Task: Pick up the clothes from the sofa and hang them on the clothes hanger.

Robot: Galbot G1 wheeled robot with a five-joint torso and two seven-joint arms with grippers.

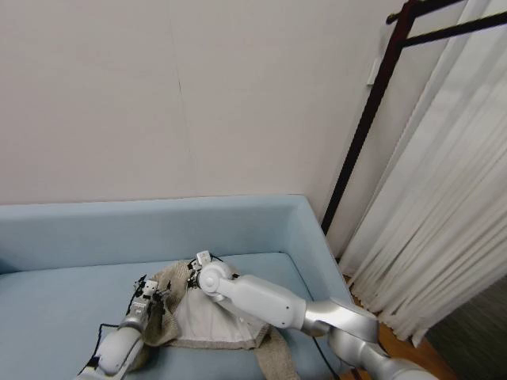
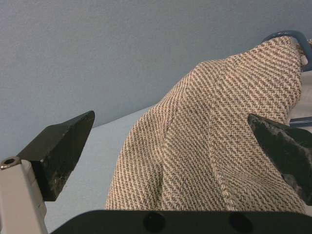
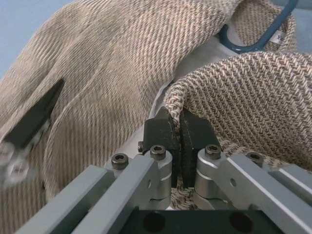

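Observation:
A beige knit garment (image 1: 186, 313) with a white lining lies bunched on the light blue sofa (image 1: 71, 309). A blue hanger (image 3: 253, 43) sits inside its collar. My right gripper (image 3: 180, 134) is shut on a folded edge of the knit fabric (image 3: 234, 92); in the head view it sits at the garment's far side (image 1: 200, 267). Low over the garment's left part, my left gripper (image 1: 150, 294) is open. In its wrist view the knit fabric (image 2: 209, 146) bulges between the spread fingers (image 2: 58, 151), and the blue hanger (image 2: 292, 35) peeks out behind.
A dark clothes rack (image 1: 360, 131) stands right of the sofa, its bar high at the upper right. White curtains (image 1: 444, 198) hang beside it. The sofa backrest (image 1: 158, 226) runs behind the garment, and a plain wall rises above it.

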